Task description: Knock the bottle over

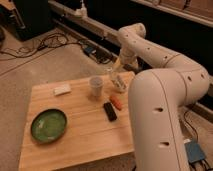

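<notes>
A small clear bottle (116, 81) is on the far right part of the wooden table (75, 145), just right of a pale cup (96, 86). It leans over, its top toward the left. My gripper (116, 65) hangs just above the bottle's top, at the end of the white arm (150, 50) that curves in from the right. It holds nothing that I can see.
A green plate (48, 125) sits at the front left, and a small white block (62, 90) lies at the back left. A black bar (110, 111) and an orange object (116, 101) lie near the bottle. Cables (45, 42) lie on the floor behind.
</notes>
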Robot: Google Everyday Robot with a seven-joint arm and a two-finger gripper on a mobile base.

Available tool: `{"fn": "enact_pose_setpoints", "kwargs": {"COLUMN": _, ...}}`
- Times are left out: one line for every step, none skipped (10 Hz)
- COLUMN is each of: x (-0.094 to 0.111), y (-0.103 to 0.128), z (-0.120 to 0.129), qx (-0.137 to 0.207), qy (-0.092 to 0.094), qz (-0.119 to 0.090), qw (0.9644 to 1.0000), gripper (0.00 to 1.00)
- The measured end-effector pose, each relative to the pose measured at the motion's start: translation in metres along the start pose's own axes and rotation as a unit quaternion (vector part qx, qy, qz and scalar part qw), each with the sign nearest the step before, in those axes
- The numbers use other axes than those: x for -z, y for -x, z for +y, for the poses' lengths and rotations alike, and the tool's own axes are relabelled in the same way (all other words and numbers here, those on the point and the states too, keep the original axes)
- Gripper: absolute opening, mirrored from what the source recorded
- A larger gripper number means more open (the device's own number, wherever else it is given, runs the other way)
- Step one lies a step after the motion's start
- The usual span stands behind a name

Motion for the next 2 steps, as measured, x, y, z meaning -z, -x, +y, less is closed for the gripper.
{"fn": "enact_pose_setpoints", "kwargs": {"x": -0.0004, "y": -0.0066, "z": 0.0082, "qx": 0.012, "qy": 0.016, "qz": 0.001, "qw": 0.9998, "gripper": 0.8}}
{"fn": "enact_pose_setpoints", "kwargs": {"x": 0.0016, "y": -0.0072, "z": 0.0112, "qx": 0.025, "qy": 0.03, "qz": -0.002, "qw": 0.9992, "gripper": 0.8}}
